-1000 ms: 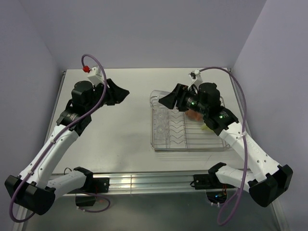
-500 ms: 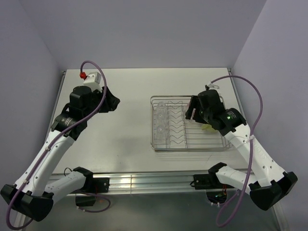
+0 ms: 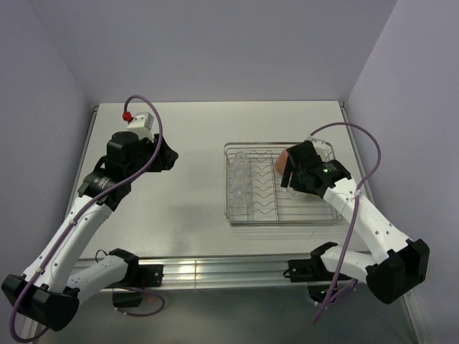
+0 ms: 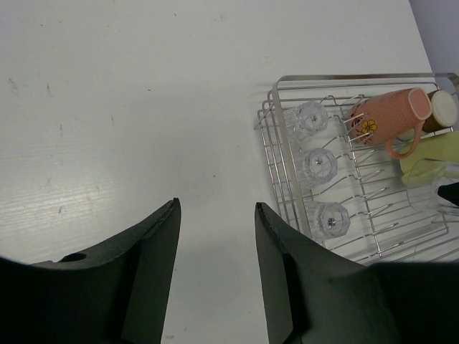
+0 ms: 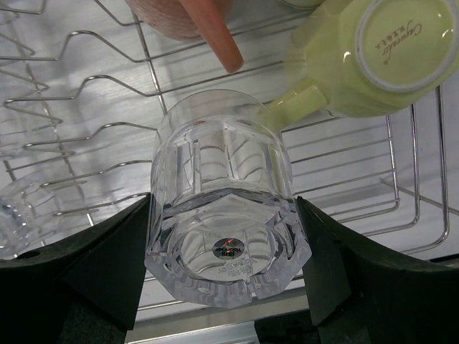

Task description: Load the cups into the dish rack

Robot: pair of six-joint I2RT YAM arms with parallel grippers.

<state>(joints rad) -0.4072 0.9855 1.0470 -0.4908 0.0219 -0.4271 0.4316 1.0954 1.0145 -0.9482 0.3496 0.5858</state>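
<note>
The chrome dish rack [image 3: 237, 217] stands right of the table's middle. My right gripper [image 3: 288, 170] is over its right half, shut on a clear glass tumbler [image 5: 222, 193] whose base faces the wrist camera, just above the rack's wires [image 5: 72, 129]. The pale yellow-green mug [image 5: 366, 57] and the pink mug [image 5: 188, 20] lie beyond it in the rack. In the left wrist view three upturned tumblers [image 4: 320, 165] sit in the rack's [image 4: 344, 79] left row, with the pink mug [image 4: 391, 115], a brown cup [image 4: 439, 115] and the yellow-green mug [image 4: 430, 154]. My left gripper [image 4: 216, 208] is open and empty over bare table, also in the top view [image 3: 168, 154].
Purple walls close the table at the back and both sides. A metal rail [image 3: 215, 269] runs along the near edge between the arm bases. Bare white table [image 3: 186, 193] lies between the left gripper and the rack.
My right gripper has swung from the rack's left side to its right half and turned downward. My left gripper has drawn back a little to the left.
</note>
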